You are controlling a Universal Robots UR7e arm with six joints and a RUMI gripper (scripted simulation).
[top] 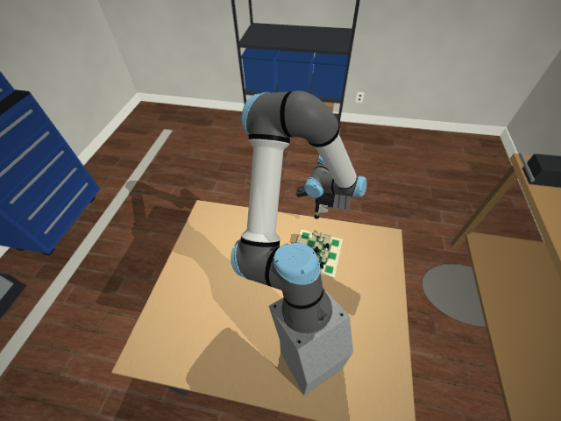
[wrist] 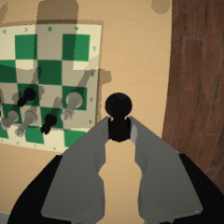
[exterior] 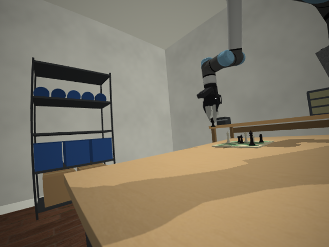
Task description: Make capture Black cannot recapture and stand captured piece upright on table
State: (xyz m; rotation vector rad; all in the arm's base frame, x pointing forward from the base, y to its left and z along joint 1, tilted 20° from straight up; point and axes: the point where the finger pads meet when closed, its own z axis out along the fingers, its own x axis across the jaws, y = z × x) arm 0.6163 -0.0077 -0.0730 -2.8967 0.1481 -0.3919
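My gripper (wrist: 119, 118) is shut on a black pawn (wrist: 118, 108) and holds it high above the table, just off the board's side edge. It also shows in the top view (top: 316, 212) and the exterior view (exterior: 212, 122). The green and white chessboard (wrist: 47, 84) lies to the left in the wrist view, with several black and white pieces standing on it. The board also shows near the table's far side (top: 323, 251) and in the exterior view (exterior: 243, 143). A tall black king (exterior: 251, 138) stands among the pieces.
The table's edge (wrist: 169, 93) runs close to the right of the held pawn, with wooden floor beyond. The arm's base (top: 312, 344) stands on the table's near side. A shelf with blue bins (top: 294, 54) stands by the far wall. A second table (exterior: 271, 123) is beyond.
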